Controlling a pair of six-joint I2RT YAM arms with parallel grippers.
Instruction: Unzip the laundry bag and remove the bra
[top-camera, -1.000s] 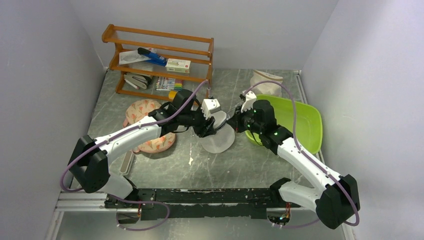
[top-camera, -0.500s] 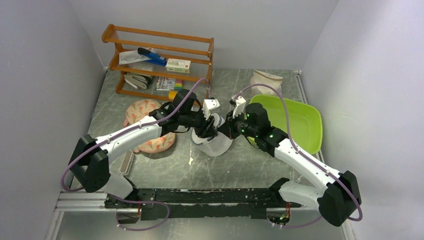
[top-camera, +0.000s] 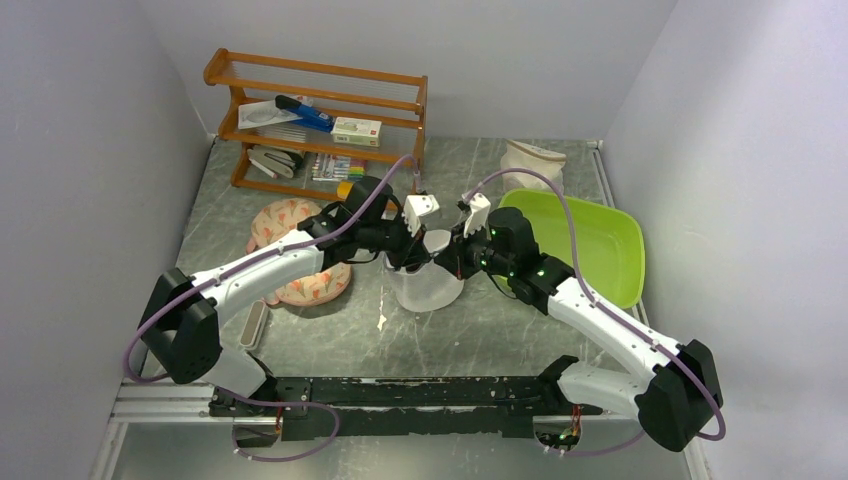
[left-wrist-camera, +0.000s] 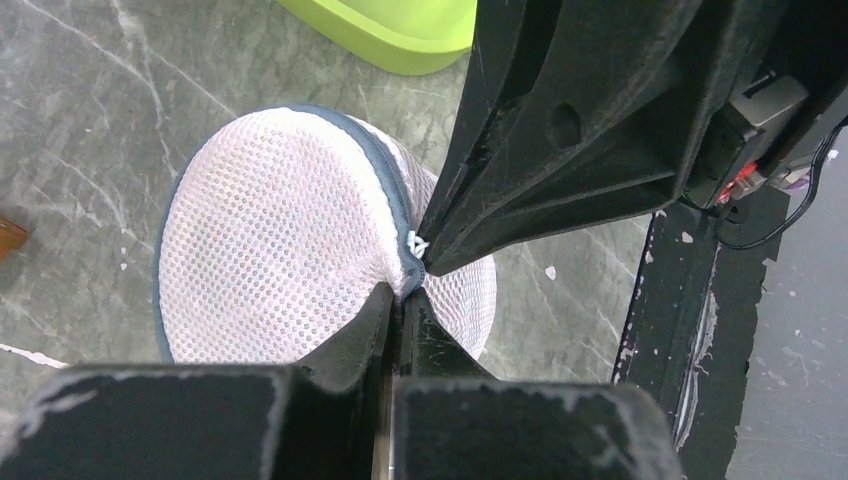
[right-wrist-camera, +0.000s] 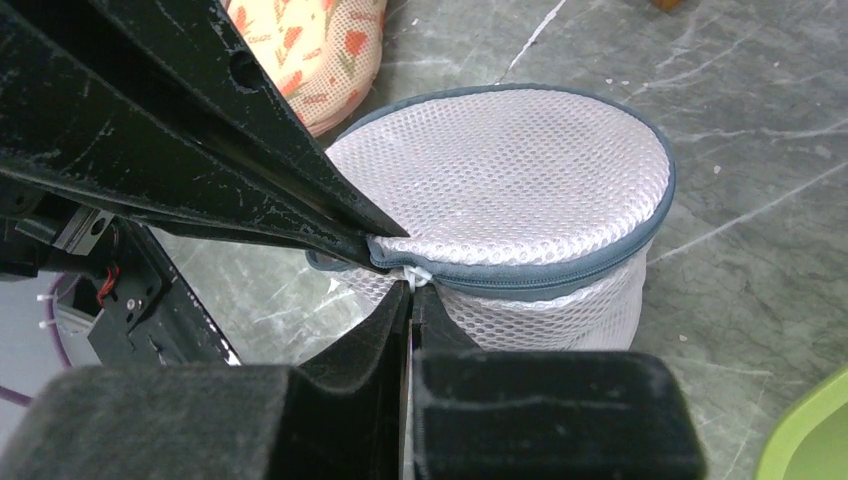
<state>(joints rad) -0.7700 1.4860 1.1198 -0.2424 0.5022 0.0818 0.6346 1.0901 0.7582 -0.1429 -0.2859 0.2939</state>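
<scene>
The laundry bag (top-camera: 428, 282), a round white mesh case with a grey zipper rim, stands tilted mid-table between both grippers. My left gripper (top-camera: 412, 262) is shut on a pinch of the bag's rim (left-wrist-camera: 404, 288), with the mesh dome (left-wrist-camera: 280, 240) beyond it. My right gripper (top-camera: 452, 256) is shut on the white zipper pull (right-wrist-camera: 414, 276), just under the grey zipper band (right-wrist-camera: 560, 275). The two sets of fingertips almost meet at the rim. The zipper looks closed along the visible side. The bra is hidden.
A lime-green basin (top-camera: 600, 245) sits to the right of the bag. A peach floral padded item (top-camera: 300, 255) lies to the left. A wooden shelf (top-camera: 320, 120) with small items stands at the back, and a cream sack (top-camera: 532, 162) at the back right.
My left gripper has shut on the bag's rim. My right gripper has shifted slightly left.
</scene>
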